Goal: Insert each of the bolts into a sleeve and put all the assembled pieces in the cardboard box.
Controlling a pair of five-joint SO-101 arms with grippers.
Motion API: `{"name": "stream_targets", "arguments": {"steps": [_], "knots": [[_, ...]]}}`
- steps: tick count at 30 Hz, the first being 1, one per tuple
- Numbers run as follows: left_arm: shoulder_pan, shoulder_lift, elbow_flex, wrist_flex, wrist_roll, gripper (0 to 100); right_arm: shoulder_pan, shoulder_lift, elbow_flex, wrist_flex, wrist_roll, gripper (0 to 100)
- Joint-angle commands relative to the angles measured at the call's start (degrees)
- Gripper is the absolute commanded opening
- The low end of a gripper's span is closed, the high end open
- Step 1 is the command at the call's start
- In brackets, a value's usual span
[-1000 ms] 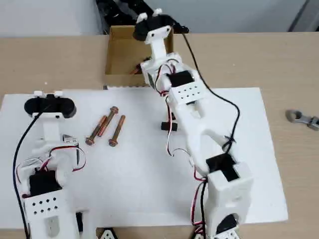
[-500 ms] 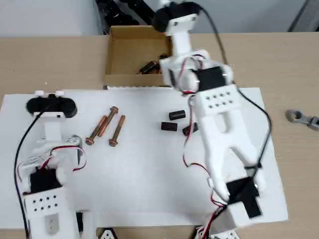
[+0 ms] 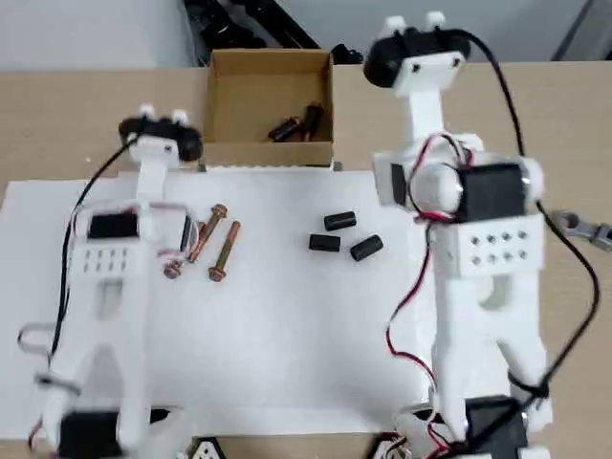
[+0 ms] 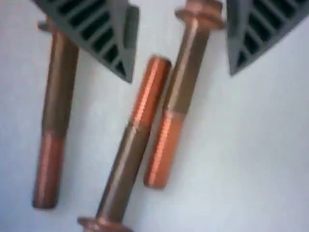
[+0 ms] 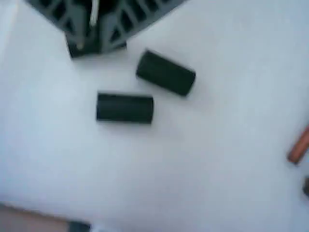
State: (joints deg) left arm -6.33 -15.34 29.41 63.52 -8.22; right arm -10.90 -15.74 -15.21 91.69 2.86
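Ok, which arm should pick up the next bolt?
Left, probably. The left gripper hangs open right over the bolts, while the right gripper is over the sleeves instead.

Hand [image 4: 179, 75]: hovered over the bolts, fingers [image 4: 104, 34] spread wide.
First bolt [image 4: 186, 82]: lay in the gap between the fingertips, head towards the hand.
Middle bolt [image 4: 130, 150]: lay against the first, head pointing the opposite way.
Third bolt [image 4: 55, 121]: lay apart, head end partly under one finger.
Worktop [image 4: 256, 164]: white, carried all three bolts.
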Motion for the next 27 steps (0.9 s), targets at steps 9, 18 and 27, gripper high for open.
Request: {"name": "stream_targets", "arguments": {"steps": [9,18,27], "knots": [[1.6,31.0,-36.4,16.9,-4.4,12,5.8,-16.0,13.5,1.7,3.1,0.5],[5.3,42.7,-53.7,25.8,-5.6,12,5.8,-30.3,31.9,-8.3,3.2,0.4],[2.9,55.0,-61.0,26.0,-5.3,12,5.8,-34.8,36.8,-8.5,3.0,0.4]]}}
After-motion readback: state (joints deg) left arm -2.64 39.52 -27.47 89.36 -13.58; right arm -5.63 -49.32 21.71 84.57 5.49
